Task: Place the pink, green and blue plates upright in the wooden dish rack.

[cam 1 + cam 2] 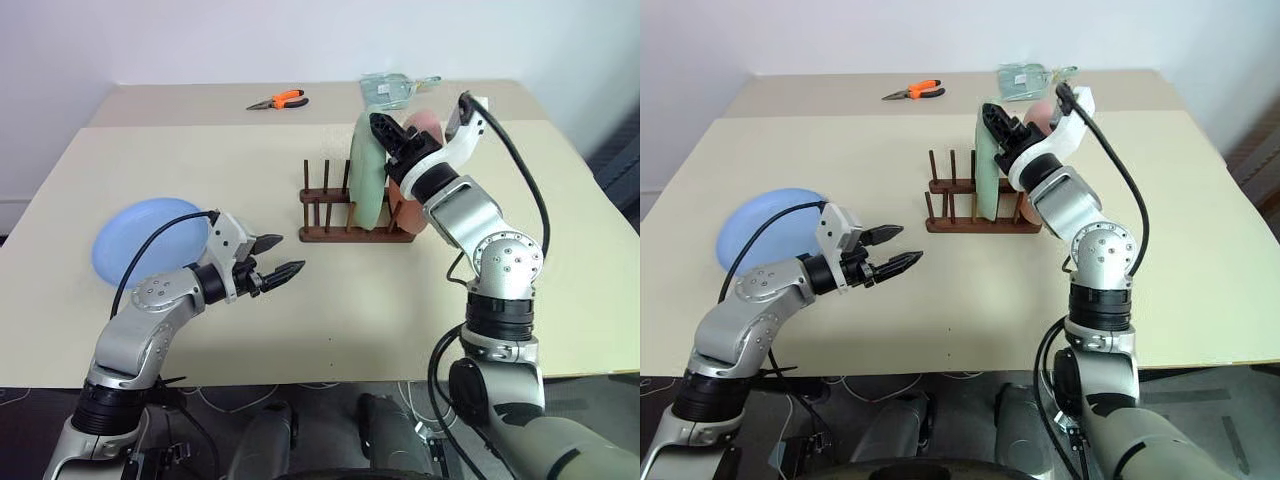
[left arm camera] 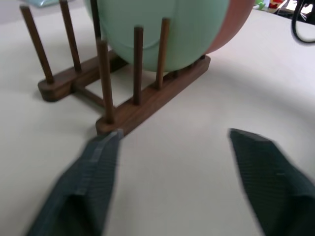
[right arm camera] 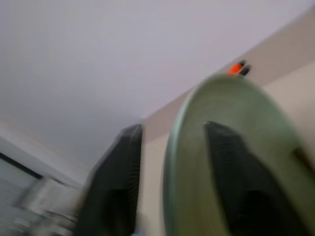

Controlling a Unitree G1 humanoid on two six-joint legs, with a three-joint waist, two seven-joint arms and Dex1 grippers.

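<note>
Round green plate (image 1: 366, 172) (smooth) among thin pegs

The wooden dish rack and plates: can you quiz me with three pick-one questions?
1. Where is the round light-blue plate?
A. flat on the beige table beside the left gripper
B. in the rack
C. on the floor

2. How many plates stand in the dark-brown wooden dish rack?
A. none
B. two
C. three

3. How are the left gripper's fingers?
A. shut on a plate
B. open, holding nothing
C. shut on pliers

Answers: 1 A, it lies on the tabletop. 2 B, the pale green plate and pink plate stand there. 3 B, the fingers are spread apart.
</note>
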